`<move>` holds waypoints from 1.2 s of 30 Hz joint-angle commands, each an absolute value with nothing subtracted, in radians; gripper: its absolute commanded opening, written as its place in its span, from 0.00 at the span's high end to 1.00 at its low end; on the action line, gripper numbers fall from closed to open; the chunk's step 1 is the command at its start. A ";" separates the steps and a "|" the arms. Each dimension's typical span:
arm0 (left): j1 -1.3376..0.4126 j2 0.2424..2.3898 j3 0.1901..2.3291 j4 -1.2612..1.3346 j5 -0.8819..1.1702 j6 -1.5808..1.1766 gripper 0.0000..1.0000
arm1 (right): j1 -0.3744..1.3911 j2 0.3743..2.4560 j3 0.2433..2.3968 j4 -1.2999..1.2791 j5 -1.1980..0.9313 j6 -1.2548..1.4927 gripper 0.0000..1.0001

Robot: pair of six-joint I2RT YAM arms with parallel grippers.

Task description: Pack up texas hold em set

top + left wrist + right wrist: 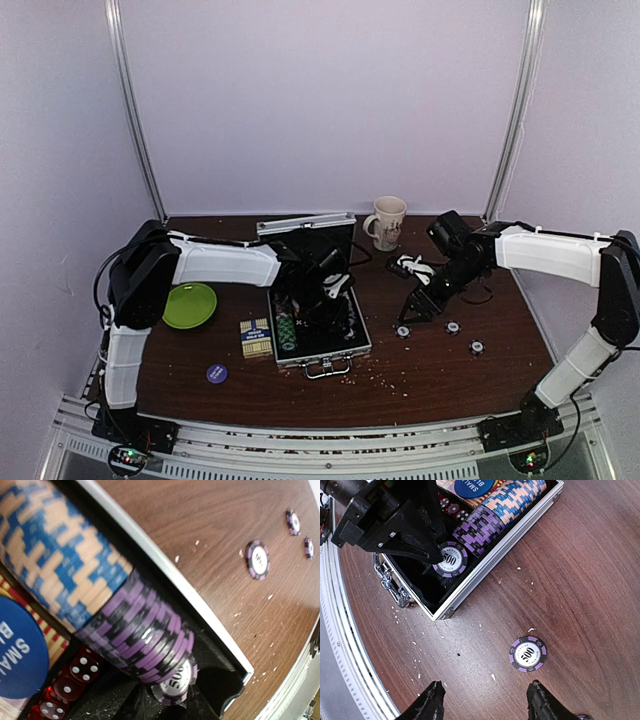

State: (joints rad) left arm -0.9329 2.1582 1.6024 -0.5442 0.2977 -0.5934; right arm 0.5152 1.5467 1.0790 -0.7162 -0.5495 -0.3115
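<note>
Nearest the arm bases, a round blue dealer button (216, 373) lies on the brown wooden worktop (430, 385). The small patterned card deck box (257, 338) is just beyond it. Beside the box, the small silver aluminium briefcase (496, 559) lies open, holding a row of blue-and-tan poker chips (517, 497) and purple poker chips (480, 527), with red dice (75, 672) alongside.

The left end effector (434, 555) is down inside the briefcase, its tip against a purple 500 chip (451, 559) at the end of the row. I cannot tell whether it grips that chip.

Three loose purple poker chips (452, 327) lie right of the briefcase. The right end effector (485, 696) hangs over the one closest to the case (528, 654), fingers wide and empty.

Farther back are a green round plate (189, 305) and a beige patterned mug (387, 221).
</note>
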 commanded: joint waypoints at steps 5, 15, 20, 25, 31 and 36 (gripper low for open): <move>-0.928 2.175 1.630 -0.561 0.360 -0.586 0.77 | 0.505 1.525 1.071 -0.706 -0.556 -0.327 0.43; -0.931 2.134 1.631 -0.516 0.385 -0.548 0.88 | 0.499 1.544 1.074 -0.704 -0.554 -0.328 0.43; -0.932 2.147 1.643 -0.509 0.394 -0.528 0.91 | 0.499 1.552 1.074 -0.705 -0.551 -0.328 0.43; -0.940 2.148 1.672 -0.535 0.349 -0.429 1.00 | 0.497 1.557 1.075 -0.704 -0.550 -0.330 0.43; -0.942 2.134 1.698 -0.599 0.141 -0.207 1.00 | 0.493 1.560 1.074 -0.704 -0.550 -0.328 0.43; -0.942 2.152 1.736 -0.639 0.069 -0.116 1.00 | 0.491 1.563 1.074 -0.704 -0.549 -0.328 0.43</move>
